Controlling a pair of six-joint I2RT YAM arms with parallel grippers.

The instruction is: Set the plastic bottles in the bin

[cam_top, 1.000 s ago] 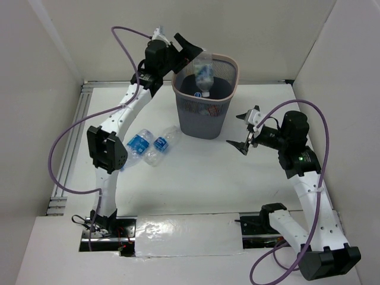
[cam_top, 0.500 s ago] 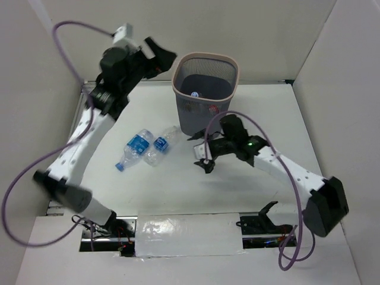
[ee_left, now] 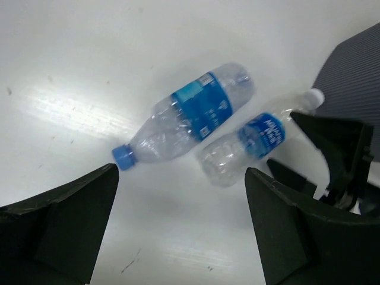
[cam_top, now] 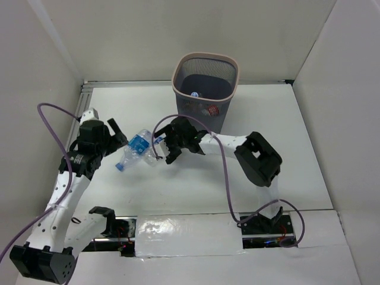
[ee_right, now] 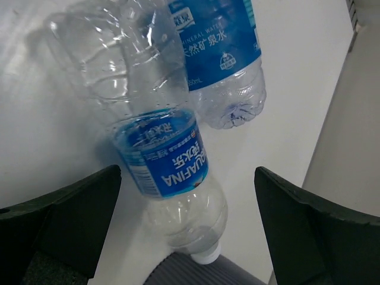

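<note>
Two clear plastic bottles with blue labels lie side by side on the table. One has a blue cap (cam_top: 136, 146) (ee_left: 190, 116) (ee_right: 219, 56). The other has a white cap (cam_top: 156, 148) (ee_left: 255, 141) (ee_right: 163, 160) that touches the bin's base. The dark mesh bin (cam_top: 205, 61) (ee_left: 355, 65) stands behind them, with bottles (cam_top: 195, 94) inside. My left gripper (cam_top: 119, 135) (ee_left: 181, 225) is open, just left of the blue-capped bottle and holding nothing. My right gripper (cam_top: 164, 148) (ee_right: 187, 225) is open over the neck end of the white-capped bottle, its fingers (ee_left: 332, 148) on either side.
White walls enclose the table on three sides. A metal rail (cam_top: 74, 127) runs along the left edge. The bin's ribbed base (ee_right: 196, 274) sits right by the right gripper.
The left arm swung away from the bin, where a bottle was dropping in, and came down left of the bottles. The right arm swept left across the table to the white-capped bottle.
</note>
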